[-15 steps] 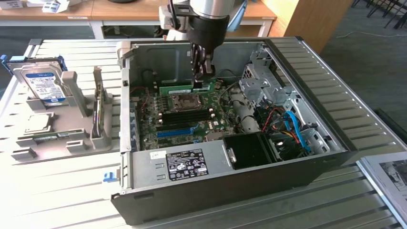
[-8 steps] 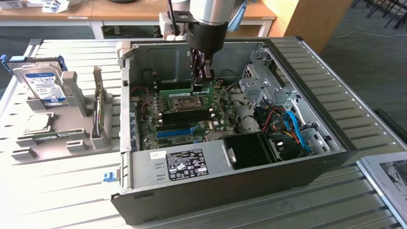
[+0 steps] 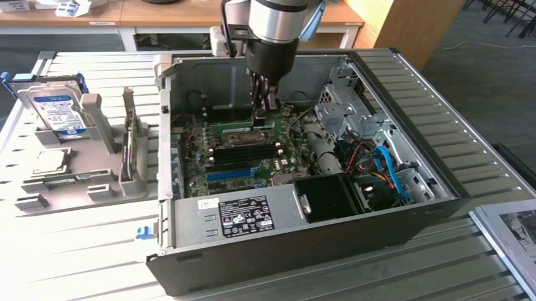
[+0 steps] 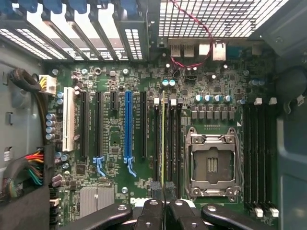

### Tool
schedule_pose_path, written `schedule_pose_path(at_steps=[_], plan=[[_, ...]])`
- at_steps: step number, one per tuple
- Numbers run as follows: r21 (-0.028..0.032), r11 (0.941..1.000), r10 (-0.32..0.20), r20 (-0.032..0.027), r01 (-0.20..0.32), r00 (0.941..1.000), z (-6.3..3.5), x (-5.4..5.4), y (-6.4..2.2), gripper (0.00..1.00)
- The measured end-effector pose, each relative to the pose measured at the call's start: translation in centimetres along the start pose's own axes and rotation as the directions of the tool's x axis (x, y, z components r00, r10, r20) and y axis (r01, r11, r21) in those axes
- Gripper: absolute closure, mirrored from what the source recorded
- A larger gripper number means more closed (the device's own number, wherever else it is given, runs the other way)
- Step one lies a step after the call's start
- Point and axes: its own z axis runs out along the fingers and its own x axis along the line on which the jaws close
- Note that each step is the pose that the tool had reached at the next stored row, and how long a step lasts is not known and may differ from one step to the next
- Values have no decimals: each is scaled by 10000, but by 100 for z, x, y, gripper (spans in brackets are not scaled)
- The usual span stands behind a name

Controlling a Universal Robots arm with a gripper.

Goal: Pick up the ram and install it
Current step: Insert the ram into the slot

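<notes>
1. The gripper (image 3: 261,118) is down inside the open computer case (image 3: 277,251). Its jaws are drawn narrow on the ram (image 4: 163,139), which stands edge-on over a memory slot just beside the empty processor socket (image 4: 211,163) on the motherboard (image 4: 115,177). I cannot tell whether the stick is fully seated.
2. Likely risk: if the stick is tilted or its notch misses the slot's key, downward pressure could flex the thin board or damage the contacts.
3. The grip appears to sit at one end of the stick. Uneven pressure could seat that end and leave the other raised and unlatched.
4. A thin, smooth board in a narrow pinch may slip. If it fell sideways it would land on the open socket, which looks delicate.
5. The table (image 3: 84,263) is pale slatted metal, with the case lying on its side mid-table. A grey holder (image 3: 84,185) sits near the edge at the exterior view's left, carrying an upright hard drive (image 3: 57,113) and a flat processor chip (image 3: 50,162). A printed sheet (image 3: 511,232) lies by the near corner at the exterior view's right.
6. Beyond the far edge are wooden desks (image 3: 167,12) and a grey floor, and the room is brightly lit.
</notes>
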Motion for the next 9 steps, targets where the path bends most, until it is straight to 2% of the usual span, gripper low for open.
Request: schedule_pose_path(at_steps=[9], plan=[[-1, 10000, 0, -1, 0, 10000, 138, -1, -7, 88]])
